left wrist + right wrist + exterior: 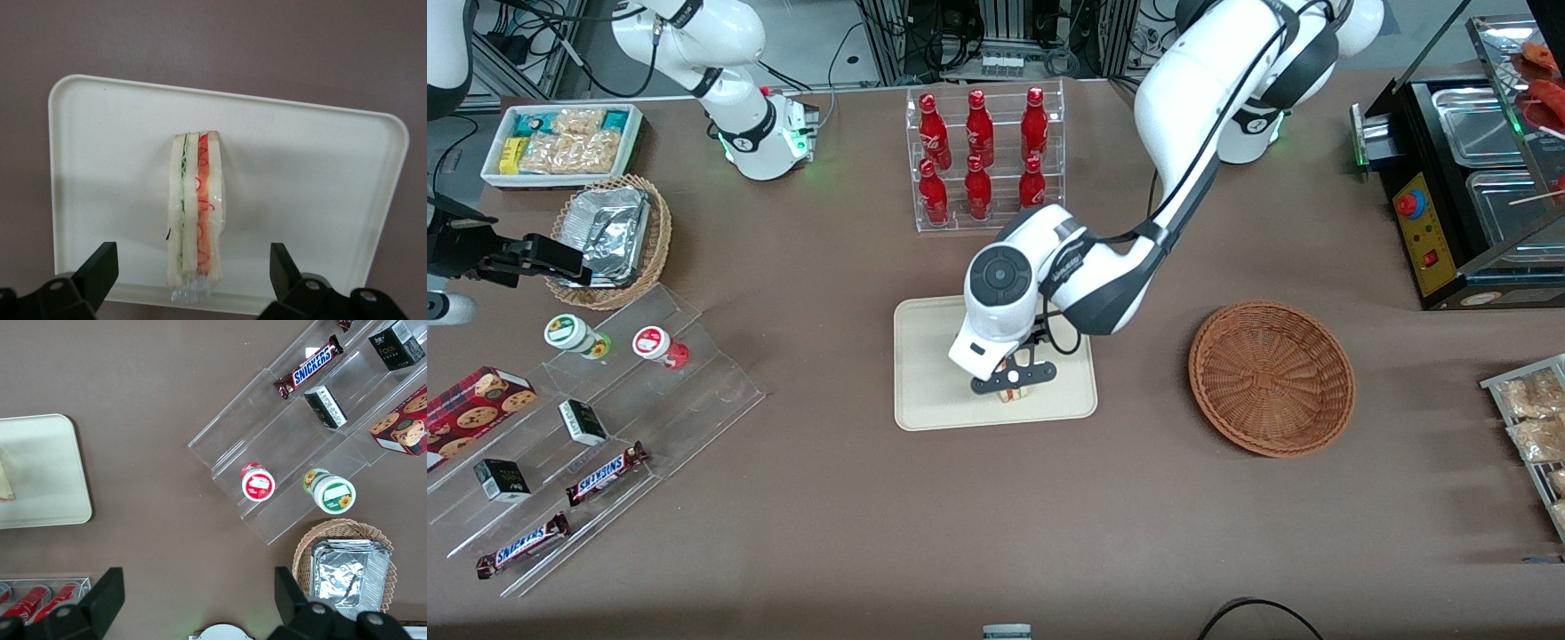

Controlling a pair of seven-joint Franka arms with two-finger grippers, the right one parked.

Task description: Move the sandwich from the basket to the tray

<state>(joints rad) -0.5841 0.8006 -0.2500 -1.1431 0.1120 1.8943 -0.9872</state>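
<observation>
The tray [925, 391] is lying flat on the brown worktop [827, 498], nearer the front camera than the rack of red bottles [983, 160]. The sandwich [1016, 391] is sitting on the tray, near the tray's middle, standing on edge with its striped filling side facing up toward the wrist camera. Directly above it the tool [1014, 380] is hanging, and in the wrist view its two fingers [100, 267] are standing wide apart, well clear of the sandwich [198, 213] on either side, gripping nothing.

The sandwich's long axis is running straight out from between the fingers across the tray, so the opening is spanning its thin direction, bread face to bread face. One end of the wedge is reaching almost to the tray's rim [220, 303], with clear wrap poking out there.

Toward the working arm's end of the worktop, the basket [1272, 378] is lying well apart from the tray and looking empty. Judging from this, the placing seems essentially done: the sandwich is resting on the tray, released. What remains is probably a straight lift, and with the fingers clear of both bread faces nothing should snag the wedge and tip it.
</observation>
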